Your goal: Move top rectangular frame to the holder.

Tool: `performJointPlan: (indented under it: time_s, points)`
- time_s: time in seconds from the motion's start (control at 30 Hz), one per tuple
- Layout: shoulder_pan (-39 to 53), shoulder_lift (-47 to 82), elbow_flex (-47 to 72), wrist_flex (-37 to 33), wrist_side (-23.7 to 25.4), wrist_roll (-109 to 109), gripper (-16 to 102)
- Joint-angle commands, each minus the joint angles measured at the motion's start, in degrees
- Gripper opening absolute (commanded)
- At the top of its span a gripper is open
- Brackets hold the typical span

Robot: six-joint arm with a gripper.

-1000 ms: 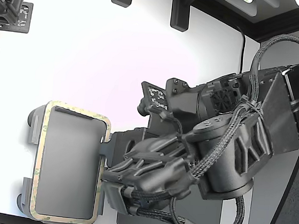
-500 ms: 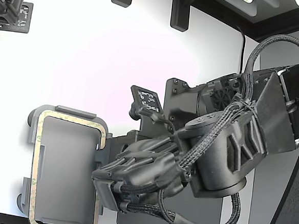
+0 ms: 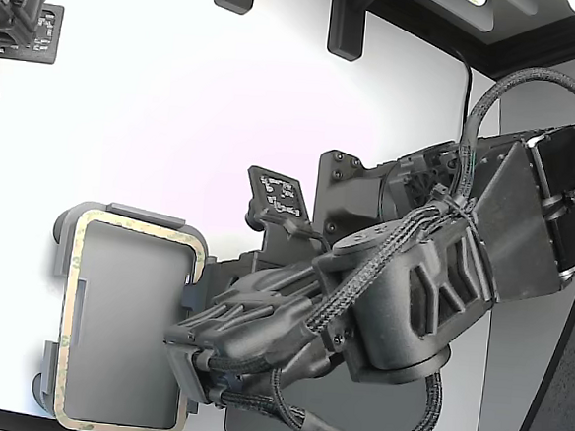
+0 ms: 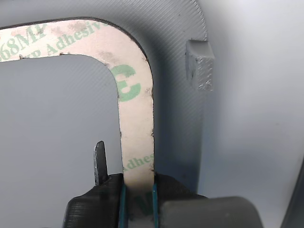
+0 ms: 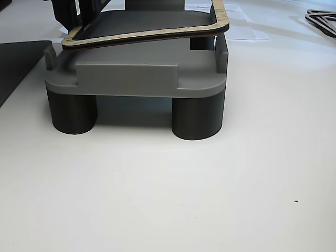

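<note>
The top rectangular frame (image 3: 68, 309) is a thin tan outline with green lettering, lying over the light grey holder (image 3: 130, 211) at the exterior view's lower left. My gripper (image 3: 186, 361) is shut on the frame's long side nearest the arm. The wrist view shows both fingers pinching the tan strip (image 4: 137, 142), my gripper (image 4: 137, 190) beside a raised holder tab (image 4: 199, 64). In the other view the frame (image 5: 152, 34) hangs slightly tilted just above the holder (image 5: 131, 79), which stands on round legs. Whether the frame touches a tab I cannot tell.
A dark grey flat mat (image 3: 253, 425) lies under the arm and shows beside the holder (image 5: 16, 58). A second arm (image 3: 16, 9) sits at the exterior view's top left. Black brackets (image 3: 345, 27) stand at the table's far edge. Another outline part (image 5: 320, 18) lies far off.
The arm has swung toward the exterior view's left and carried the frame with it. The frame has shifted slightly and squared up over the holder's outline.
</note>
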Motion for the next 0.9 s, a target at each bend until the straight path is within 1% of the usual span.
performJointPlan:
  time_s: [0.0,0.87]
  points:
    - [-0.9,1.1,-1.3,0.7,0.1,0.2,-12]
    - [-1.6,1.9,1.6,0.7,-0.7,0.4,-12]
